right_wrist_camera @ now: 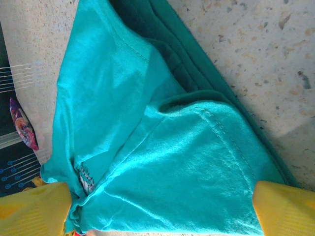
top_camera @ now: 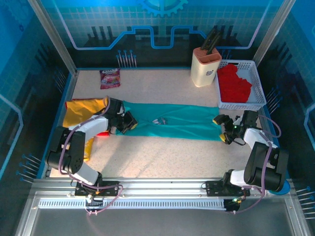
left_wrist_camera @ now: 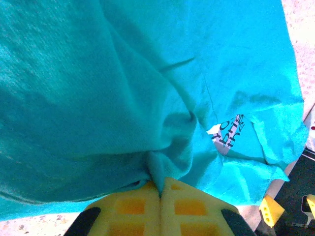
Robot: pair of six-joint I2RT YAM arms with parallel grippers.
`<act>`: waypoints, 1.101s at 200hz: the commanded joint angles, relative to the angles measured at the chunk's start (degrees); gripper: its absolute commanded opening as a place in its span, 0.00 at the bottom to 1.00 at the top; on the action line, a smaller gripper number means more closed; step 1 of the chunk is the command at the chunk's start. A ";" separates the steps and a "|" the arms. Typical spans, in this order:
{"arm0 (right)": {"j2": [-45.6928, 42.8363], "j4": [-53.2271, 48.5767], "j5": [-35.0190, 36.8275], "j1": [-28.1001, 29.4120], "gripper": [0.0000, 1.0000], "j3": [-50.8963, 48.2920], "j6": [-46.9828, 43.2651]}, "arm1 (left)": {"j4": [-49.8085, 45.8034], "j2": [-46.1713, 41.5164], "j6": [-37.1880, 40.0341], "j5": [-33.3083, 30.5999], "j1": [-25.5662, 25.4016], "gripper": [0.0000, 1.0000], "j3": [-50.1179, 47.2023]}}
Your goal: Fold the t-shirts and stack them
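1. One teal t-shirt (top_camera: 177,123) lies stretched left to right across the middle of the surface (top_camera: 162,152).
2. Left tool (left_wrist_camera: 160,192): fingers together, clamped on a bunched fold at the shirt's left end.
3. Right tool (right_wrist_camera: 160,211): fingers wide apart, with the shirt's right end between them.
4. Yellow t-shirt (top_camera: 81,110) lies at the left edge; red t-shirt (top_camera: 235,83) sits in the white basket (top_camera: 243,104) at the far right.

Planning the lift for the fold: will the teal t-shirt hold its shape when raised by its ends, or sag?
Probably sag: the teal t-shirt bunches into soft creases where the left fingers pinch it, so it looks floppy. It seems thin and light, lying flat on the table. Only a small fold sits between those fingers, so it might slip out.
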 commanded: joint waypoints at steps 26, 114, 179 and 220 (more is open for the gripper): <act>0.55 -0.54 -1.68 -0.84 0.96 0.91 -1.15 | -11.83 4.06 9.56 -2.91 -0.69 0.00 10.94; 0.88 -1.68 -1.89 -1.35 0.95 1.41 -2.19 | -30.84 23.66 24.91 -10.52 -2.39 0.00 41.71; -1.23 -3.82 -0.59 -0.95 0.95 1.69 -4.40 | -34.08 27.02 26.71 -16.85 -3.76 0.61 46.32; -5.27 -8.56 6.07 3.66 0.92 4.16 -8.53 | -34.82 20.76 26.09 -17.88 -3.15 0.63 43.55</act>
